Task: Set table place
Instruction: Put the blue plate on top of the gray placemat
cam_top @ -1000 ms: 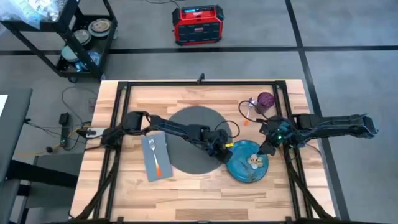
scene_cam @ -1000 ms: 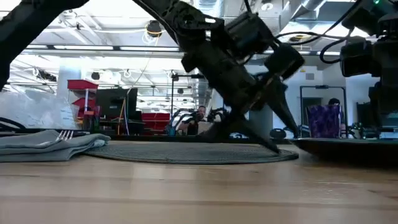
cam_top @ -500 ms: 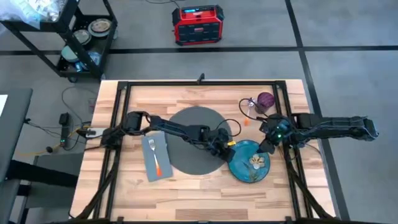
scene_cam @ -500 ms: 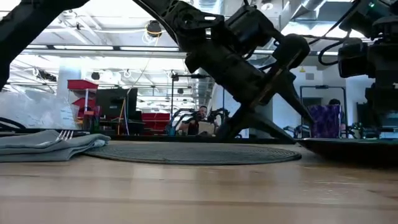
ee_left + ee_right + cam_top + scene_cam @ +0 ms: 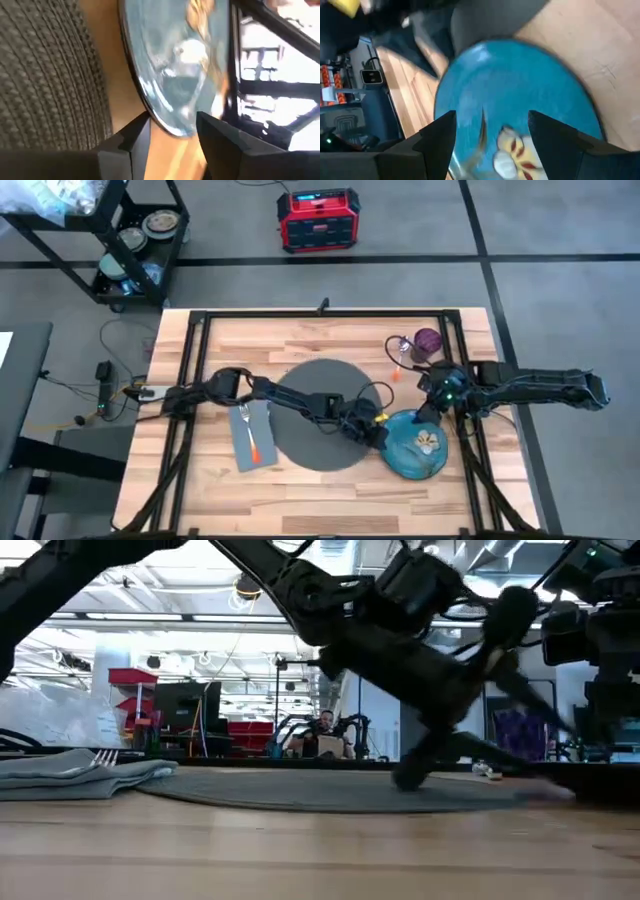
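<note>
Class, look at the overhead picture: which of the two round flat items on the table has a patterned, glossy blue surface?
The round blue-green patterned plate, lying right of the round dark grey woven mat, which is plain and matte. The left gripper is at the plate's rim.

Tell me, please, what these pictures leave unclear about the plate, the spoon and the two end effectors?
- Plate: in the low view the blurred left arm hides most of it; whether it touches the mat is unclear.
- Spoon: too small in the high view; its bowl is unreadable.
- Left end effector: open at the plate's rim; contact is uncertain.
- Right end effector: open over the plate; its height is unclear.
</note>
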